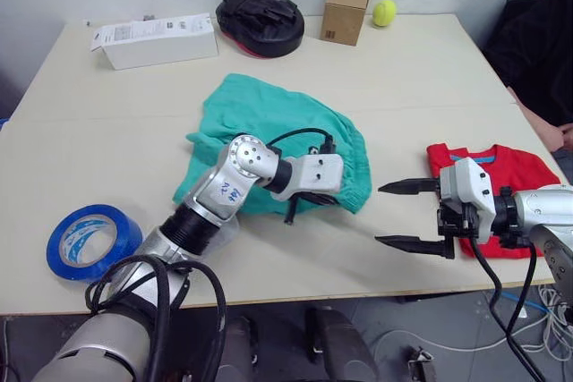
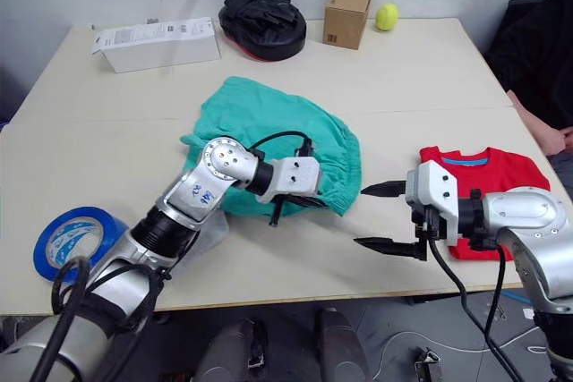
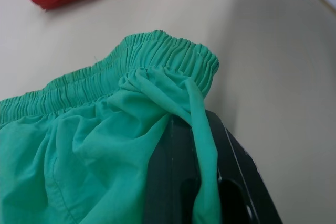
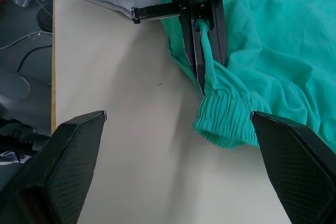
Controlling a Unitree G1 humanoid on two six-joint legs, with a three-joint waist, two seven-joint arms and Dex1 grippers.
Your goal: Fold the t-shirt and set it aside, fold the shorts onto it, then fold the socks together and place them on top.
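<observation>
Left gripper nearest, clamped on pinch of shorts near elastic hem, mid-table. Right gripper spread wide, empty, aimed at same hem. T-shirt folded beside it. Step: folding shorts. Next: right takes hem corner. Right wrist view shows pinch; head views hide it.

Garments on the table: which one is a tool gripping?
The green shorts: the left tool pinches their elastic hem. The red t-shirt lies ungripped.
</observation>
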